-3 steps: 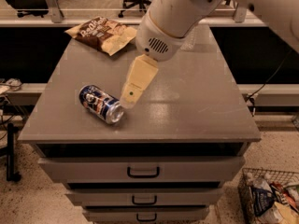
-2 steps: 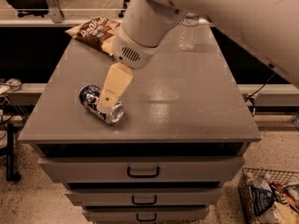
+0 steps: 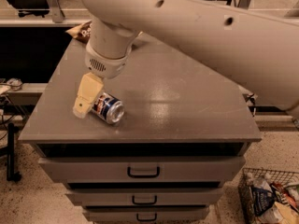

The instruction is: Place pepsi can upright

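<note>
Since a second ago the white arm (image 3: 187, 27) has swung left and down over the grey cabinet (image 3: 187, 106), bringing the gripper (image 3: 85, 99) against the left end of the pepsi can (image 3: 108, 108). That can lies on its side near the cabinet's front-left corner, its long axis running front-right, away from the gripper. Whether the gripper is wide or closed I cannot tell.

You have one view only. It looks steeply down from high in front of the grey metal drawer cabinet (image 3: 187, 101), close in, drawer fronts facing you. The cream two-finger gripper (image 3: 83, 105) sits left of centre, low over the cabinet's front-left top.
</note>
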Tool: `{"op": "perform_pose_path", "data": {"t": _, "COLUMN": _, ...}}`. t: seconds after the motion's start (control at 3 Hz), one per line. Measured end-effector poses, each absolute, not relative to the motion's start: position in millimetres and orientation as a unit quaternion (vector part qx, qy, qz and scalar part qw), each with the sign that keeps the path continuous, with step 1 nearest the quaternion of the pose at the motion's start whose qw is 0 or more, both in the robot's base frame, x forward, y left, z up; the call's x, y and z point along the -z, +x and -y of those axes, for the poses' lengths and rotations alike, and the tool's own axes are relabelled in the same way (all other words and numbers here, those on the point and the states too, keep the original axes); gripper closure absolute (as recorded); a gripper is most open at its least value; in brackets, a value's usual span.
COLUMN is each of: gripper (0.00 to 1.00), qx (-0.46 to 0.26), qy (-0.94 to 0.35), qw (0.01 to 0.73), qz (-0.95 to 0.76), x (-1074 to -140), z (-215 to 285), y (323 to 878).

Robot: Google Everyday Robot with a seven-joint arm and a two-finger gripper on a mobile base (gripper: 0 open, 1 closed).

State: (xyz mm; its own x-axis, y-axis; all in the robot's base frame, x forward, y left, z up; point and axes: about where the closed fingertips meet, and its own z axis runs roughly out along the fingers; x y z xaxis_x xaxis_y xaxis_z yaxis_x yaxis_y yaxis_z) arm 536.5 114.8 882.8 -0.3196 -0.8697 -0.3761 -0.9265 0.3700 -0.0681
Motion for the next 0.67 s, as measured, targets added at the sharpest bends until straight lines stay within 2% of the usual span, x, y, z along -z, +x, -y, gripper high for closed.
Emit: {"op": "perform_pose_path", "data": {"t": 0.67, "gripper": 0.00, "qx": -0.021, "qy": -0.520, "qw": 0.164, "qz": -0.838, "x": -858.3, "z": -142.5, "y": 546.9}}
